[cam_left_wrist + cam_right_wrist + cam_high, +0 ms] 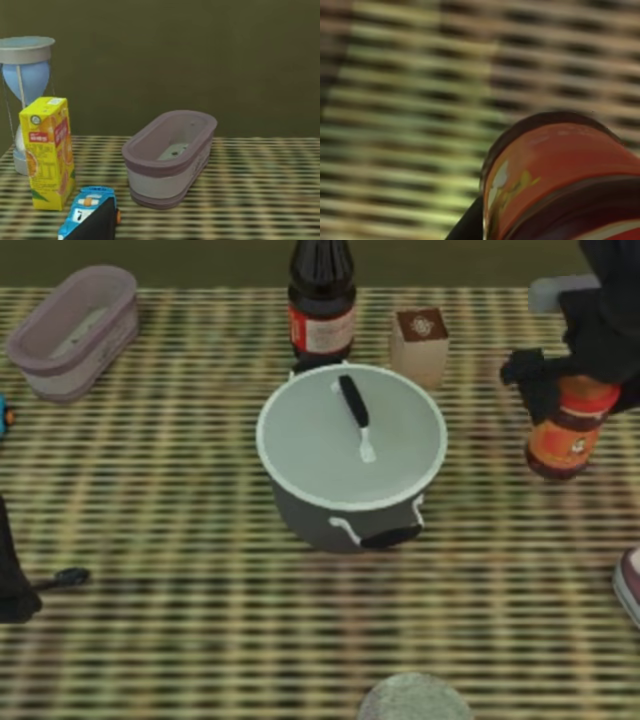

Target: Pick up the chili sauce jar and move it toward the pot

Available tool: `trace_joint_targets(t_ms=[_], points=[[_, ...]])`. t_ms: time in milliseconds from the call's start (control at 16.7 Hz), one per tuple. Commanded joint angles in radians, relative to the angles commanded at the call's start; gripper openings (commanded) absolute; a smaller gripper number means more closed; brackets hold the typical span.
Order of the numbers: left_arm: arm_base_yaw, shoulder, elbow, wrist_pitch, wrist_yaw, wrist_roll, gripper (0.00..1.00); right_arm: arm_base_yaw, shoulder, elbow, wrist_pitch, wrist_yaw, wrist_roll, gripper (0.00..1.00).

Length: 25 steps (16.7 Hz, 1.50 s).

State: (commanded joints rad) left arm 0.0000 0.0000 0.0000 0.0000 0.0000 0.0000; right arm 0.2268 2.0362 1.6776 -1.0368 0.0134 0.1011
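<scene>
The right pincer [556, 382] pinches the jar [565, 432] near its lid at the bench's [180, 540] right side, so it can carry it left to the pot [350, 455]. The jar looks lifted. I can see the fingers. The left pincer sits at the left edge, cut off; I cannot tell its state.

Woven-mat tabletop [180, 540]; plain olive-brown wall [200, 60] behind.
</scene>
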Motion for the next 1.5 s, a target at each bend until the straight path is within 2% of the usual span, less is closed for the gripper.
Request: trace_joint_targets(t_ms=[180, 300, 660, 1020, 1320, 1500], points=[[0.000, 0.000, 0.000, 0.000, 0.000, 0.000, 1.00, 0.051, -0.008, -0.041, 0.044, 0.030, 0.150, 0.00], [0.000, 0.000, 0.000, 0.000, 0.000, 0.000, 1.00, 0.069, -0.012, -0.054, 0.061, 0.041, 0.197, 0.00], [0.000, 0.000, 0.000, 0.000, 0.000, 0.000, 1.00, 0.067, -0.008, -0.056, 0.065, 0.040, 0.205, 0.00], [0.000, 0.000, 0.000, 0.000, 0.000, 0.000, 1.00, 0.071, 0.047, -0.146, 0.217, 0.043, 0.203, 0.00], [0.000, 0.000, 0.000, 0.000, 0.000, 0.000, 1.00, 0.071, 0.055, -0.157, 0.233, 0.043, 0.204, 0.00], [0.000, 0.000, 0.000, 0.000, 0.000, 0.000, 1.00, 0.071, 0.055, -0.157, 0.233, 0.043, 0.204, 0.23]])
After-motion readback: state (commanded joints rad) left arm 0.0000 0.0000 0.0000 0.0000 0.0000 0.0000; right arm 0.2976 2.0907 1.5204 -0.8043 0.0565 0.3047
